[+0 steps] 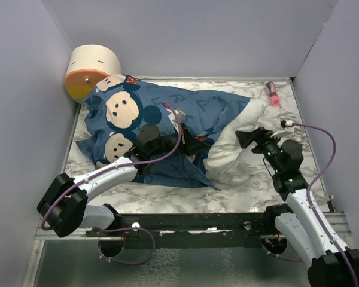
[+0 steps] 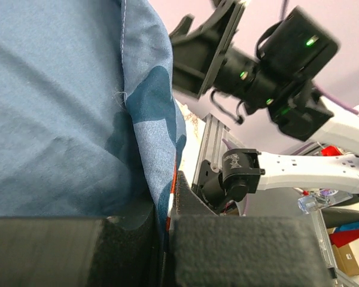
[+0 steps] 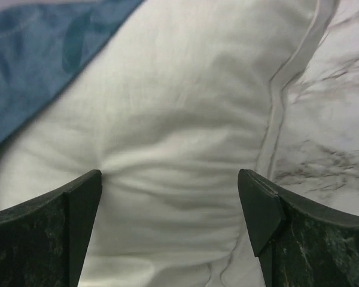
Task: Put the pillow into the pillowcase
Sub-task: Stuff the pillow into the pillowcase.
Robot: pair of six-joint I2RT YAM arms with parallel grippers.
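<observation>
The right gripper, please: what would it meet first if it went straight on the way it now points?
Most likely the pillow: its bare white end fills the wrist view directly ahead of the open right gripper. How near it is remains unclear.

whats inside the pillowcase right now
The pillow is partly in: its white end pokes out of the pillowcase at the open right side. The blue fabric covers the rest, so how far in it reaches cannot be seen.
</observation>
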